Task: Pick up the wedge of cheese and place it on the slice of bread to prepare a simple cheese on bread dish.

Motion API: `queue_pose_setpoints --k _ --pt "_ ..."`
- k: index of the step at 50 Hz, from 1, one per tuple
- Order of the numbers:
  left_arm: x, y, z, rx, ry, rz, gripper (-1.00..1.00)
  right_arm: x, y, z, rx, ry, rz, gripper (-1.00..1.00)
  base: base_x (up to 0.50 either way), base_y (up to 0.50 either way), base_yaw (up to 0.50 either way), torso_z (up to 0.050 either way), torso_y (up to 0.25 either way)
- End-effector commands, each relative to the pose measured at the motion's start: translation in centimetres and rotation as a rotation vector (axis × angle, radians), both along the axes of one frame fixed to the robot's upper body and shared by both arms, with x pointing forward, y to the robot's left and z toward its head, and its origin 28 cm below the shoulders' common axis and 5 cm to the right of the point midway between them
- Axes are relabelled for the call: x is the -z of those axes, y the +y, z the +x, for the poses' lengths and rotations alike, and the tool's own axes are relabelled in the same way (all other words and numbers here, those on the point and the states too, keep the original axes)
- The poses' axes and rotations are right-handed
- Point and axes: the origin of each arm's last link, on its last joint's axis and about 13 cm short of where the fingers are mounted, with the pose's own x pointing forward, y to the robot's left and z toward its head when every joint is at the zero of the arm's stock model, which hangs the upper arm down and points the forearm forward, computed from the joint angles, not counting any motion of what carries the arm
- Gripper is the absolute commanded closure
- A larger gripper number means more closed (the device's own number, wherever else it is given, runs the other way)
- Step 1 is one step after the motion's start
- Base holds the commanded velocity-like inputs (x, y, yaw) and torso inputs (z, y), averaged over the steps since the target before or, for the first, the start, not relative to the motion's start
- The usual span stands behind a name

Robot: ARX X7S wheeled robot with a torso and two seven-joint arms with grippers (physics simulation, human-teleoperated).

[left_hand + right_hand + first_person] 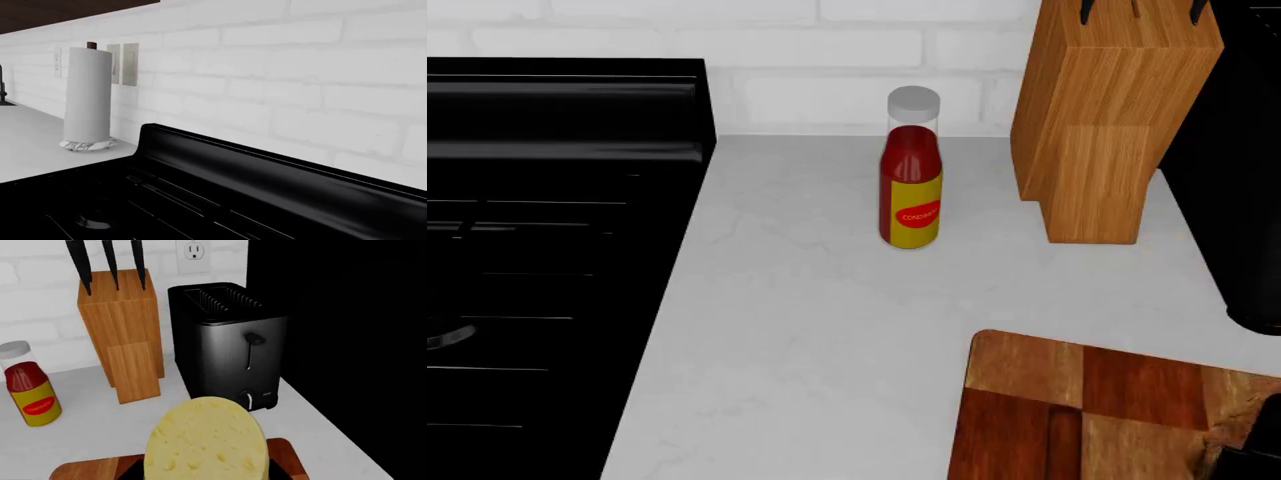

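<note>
The wedge of cheese, a pale yellow porous puck, fills the near part of the right wrist view. It sits upright between the dark fingers of my right gripper, which is shut on it above the chequered cutting board. In the head view a rough brown sliver at the bottom right corner, lying on the board, looks like the edge of the slice of bread; the rest is out of frame. My left gripper shows in no view; its camera looks over the black stove.
A red-and-yellow condiment bottle stands on the white counter. A wooden knife block and a black toaster stand by the wall. The stove borders the counter's left. A paper towel roll stands beyond the stove.
</note>
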Motion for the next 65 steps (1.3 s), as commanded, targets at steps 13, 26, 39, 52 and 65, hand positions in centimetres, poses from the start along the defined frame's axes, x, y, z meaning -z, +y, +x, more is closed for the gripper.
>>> queue_pose_setpoints --k 13,26,39,52,65 --pt "0.0 0.0 0.0 -0.002 -0.007 -0.001 -1.0 1.0 -1.1 0.9 0.022 0.046 0.028 1.0 0.0 0.0 0.0 0.0 0.0" --pt "0.0 0.0 0.0 0.001 -0.006 -0.001 -1.0 2.8 -0.3 3.3 -0.049 0.08 0.045 1.0 0.0 0.0 0.0 0.0 0.0" --pt "0.0 0.0 0.0 0.0 0.004 0.005 -1.0 5.3 -1.2 4.4 -0.03 0.111 0.091 1.0 0.0 0.0 0.0 0.0 0.0" --pt "0.0 0.0 0.0 -0.004 0.007 0.01 -1.0 6.0 -2.0 3.8 0.019 0.133 0.105 1.0 0.0 0.0 0.0 0.0 0.0" --pt "0.0 0.0 0.0 -0.002 -0.003 0.005 -1.0 6.3 -1.9 4.1 0.032 0.165 0.093 1.0 0.0 0.0 0.0 0.0 0.0"
